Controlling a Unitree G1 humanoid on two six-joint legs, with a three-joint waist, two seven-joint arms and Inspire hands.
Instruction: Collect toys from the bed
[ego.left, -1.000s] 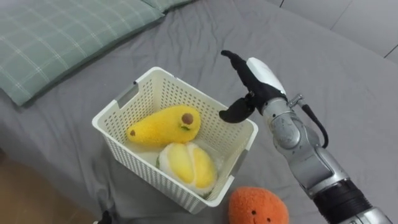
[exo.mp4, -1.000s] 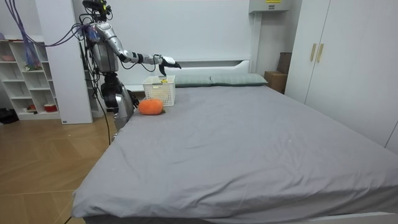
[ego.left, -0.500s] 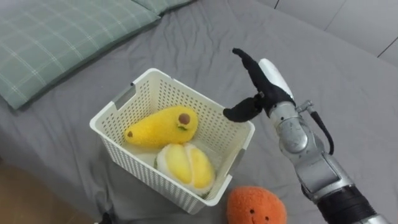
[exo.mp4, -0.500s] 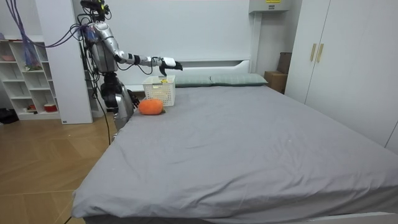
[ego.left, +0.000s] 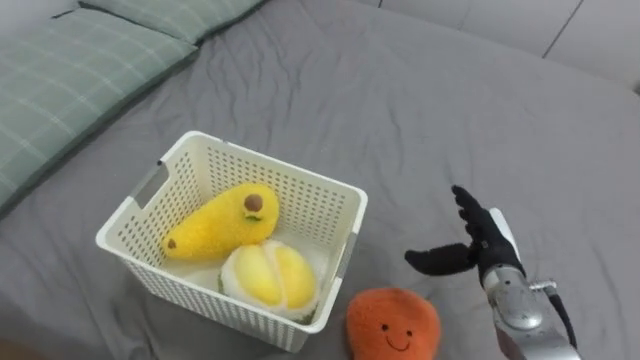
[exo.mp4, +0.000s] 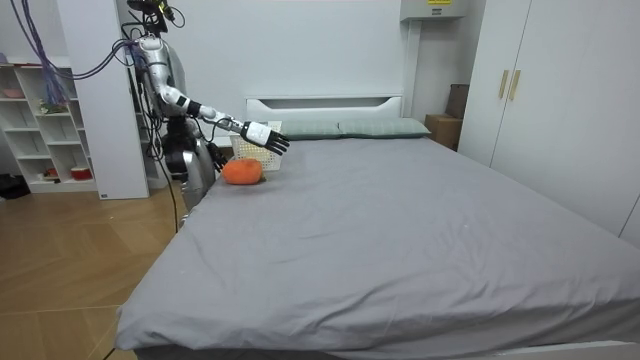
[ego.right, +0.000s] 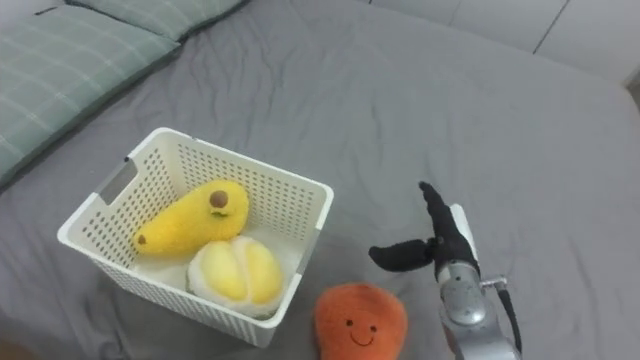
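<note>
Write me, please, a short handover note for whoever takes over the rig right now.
Right hand: open, empty, hovering over the bed, just right of the orange toy.
Basket: on the bed, near the robot's edge.
Done: the long yellow toy and the round pale yellow toy lie in the basket.
Left: the orange toy sits on the bed beside the basket's right corner. It probably goes in next, with the right hand as the nearest to take it.
</note>
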